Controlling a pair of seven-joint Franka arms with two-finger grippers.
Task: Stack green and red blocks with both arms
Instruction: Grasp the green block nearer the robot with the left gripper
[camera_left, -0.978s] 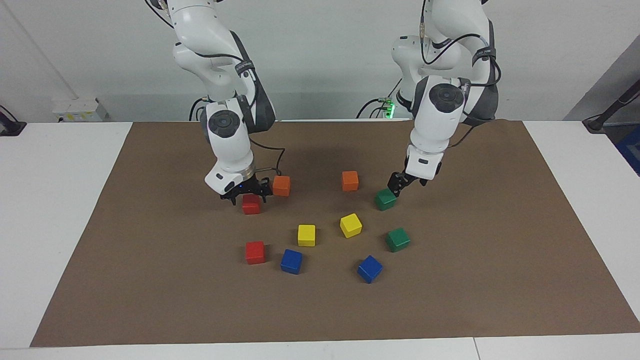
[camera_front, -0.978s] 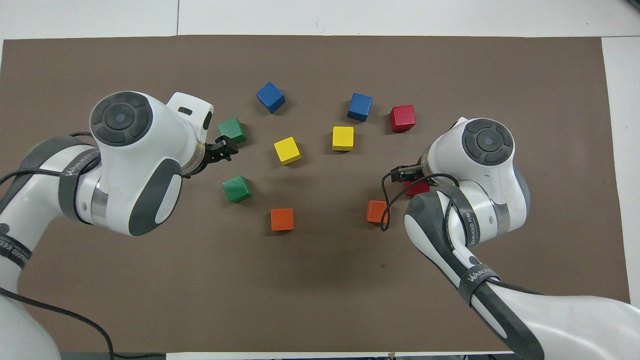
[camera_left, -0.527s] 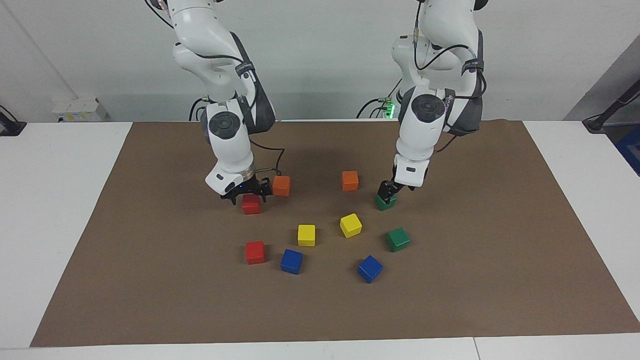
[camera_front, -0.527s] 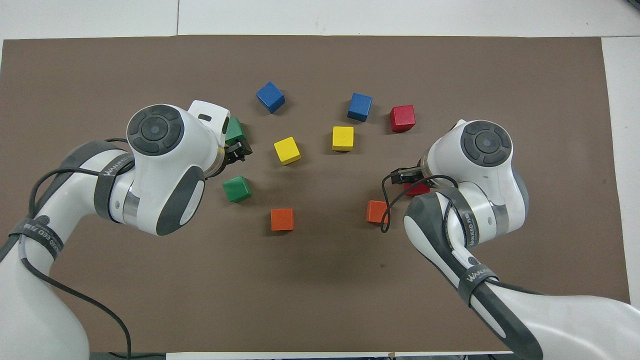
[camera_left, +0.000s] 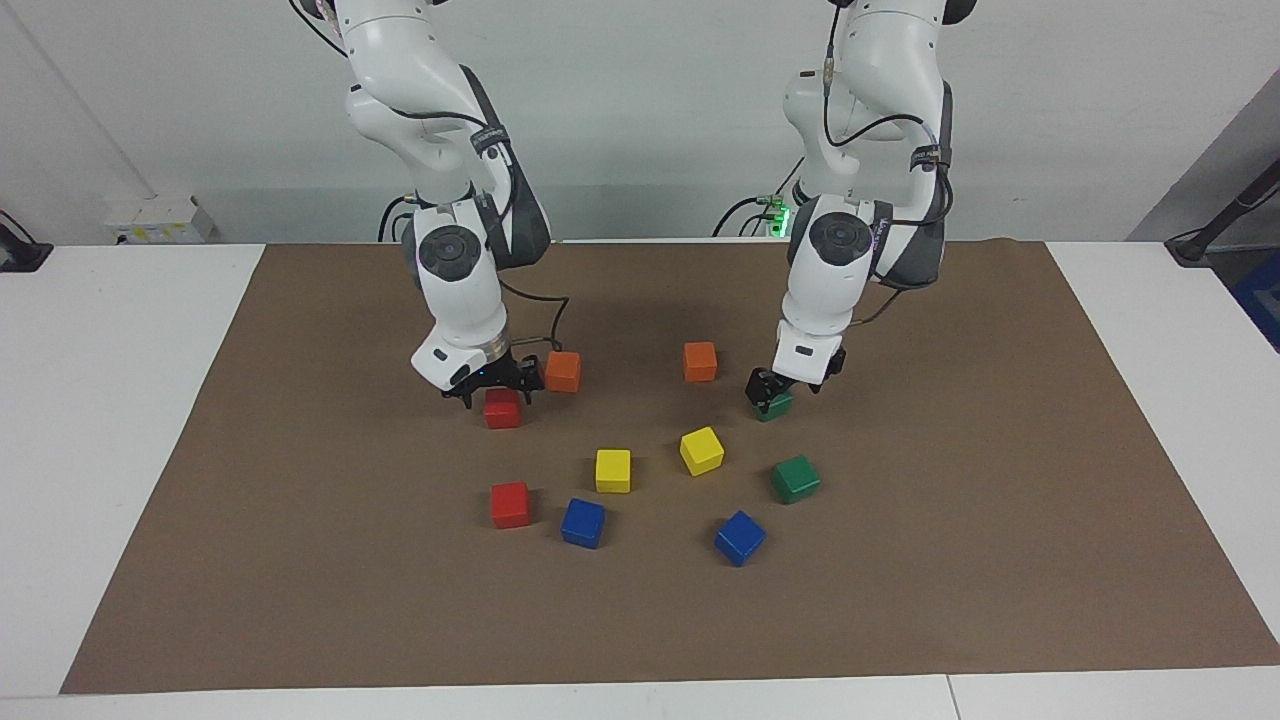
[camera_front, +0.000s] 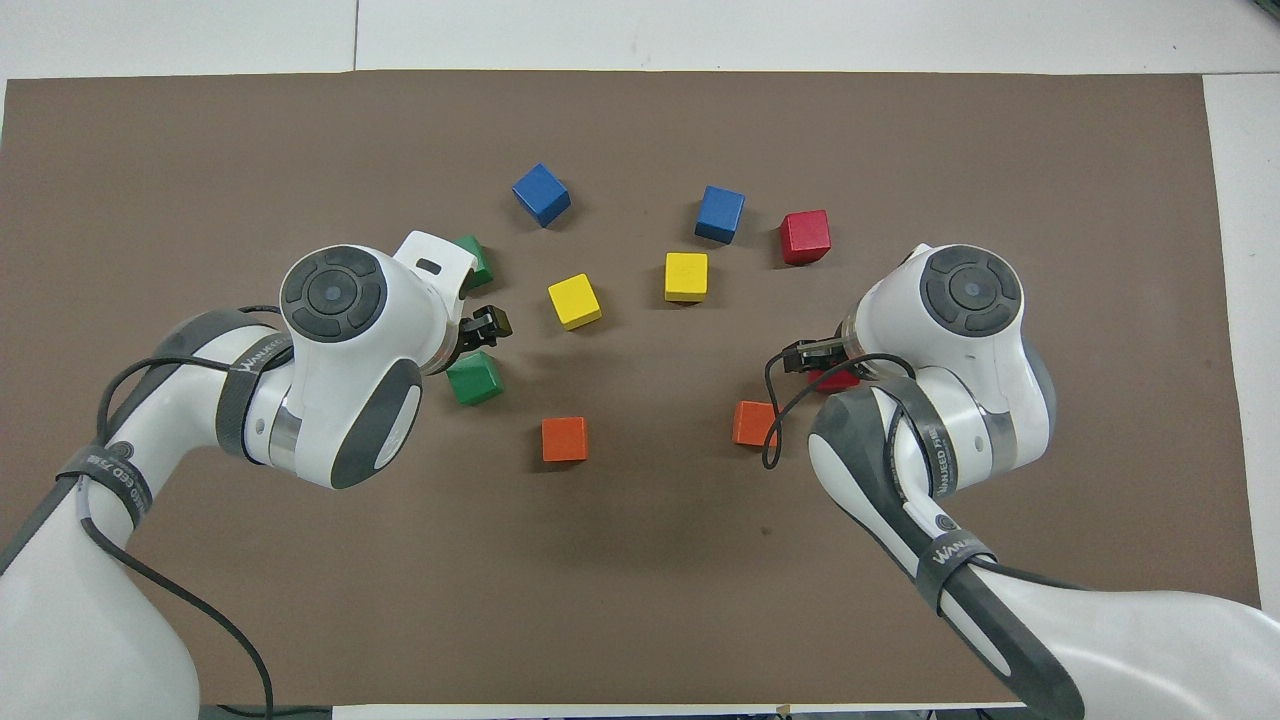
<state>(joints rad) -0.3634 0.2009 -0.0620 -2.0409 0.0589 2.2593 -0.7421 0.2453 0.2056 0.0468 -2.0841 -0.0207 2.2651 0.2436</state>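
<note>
Left hand (camera_left: 768, 390) shifted over green block (camera_left: 775, 405) — right hand (camera_left: 495, 388) unmoved.

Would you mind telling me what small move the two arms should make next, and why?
Probably lower both open claws. The right claw hovers open above the nearer red block, and the left claw is still above the nearer green block; both blocks rest on the mat, ungripped.
</note>
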